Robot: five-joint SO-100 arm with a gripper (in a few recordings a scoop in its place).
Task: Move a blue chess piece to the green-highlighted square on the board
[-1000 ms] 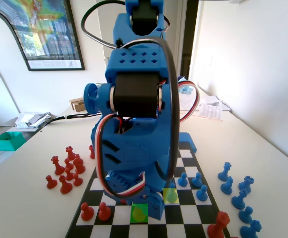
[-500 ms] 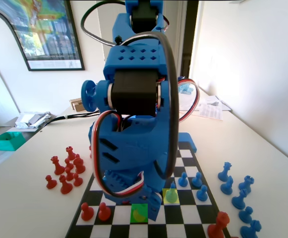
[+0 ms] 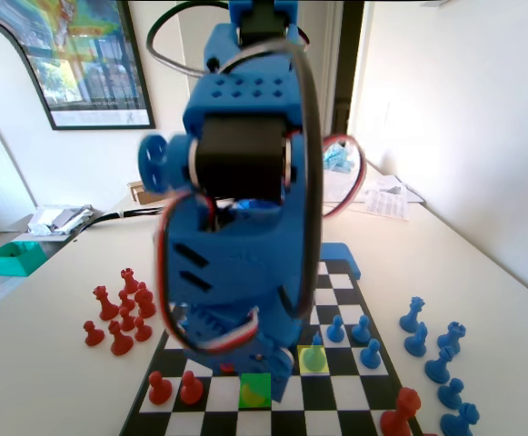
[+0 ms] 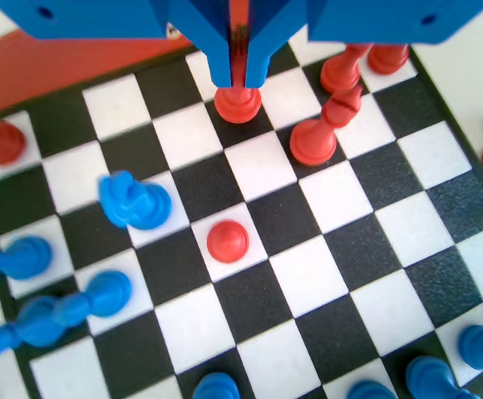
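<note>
The blue arm stands bent forward, its pincer pointing down with jaws nearly together.

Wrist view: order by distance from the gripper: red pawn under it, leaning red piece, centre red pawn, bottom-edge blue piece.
1. Red pawn, right at the gripper tips.
2. Leaning red piece, to the right.
3. Centre red pawn, mid-board.
4. Bottom blue piece, bottom edge.

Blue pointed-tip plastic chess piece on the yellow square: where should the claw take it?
Probably grip the blue pointed piece on its thin upper stem, coming straight down from above: it stands upright, and round-headed blue plastic pawns crowd its right in the fixed view.
</note>
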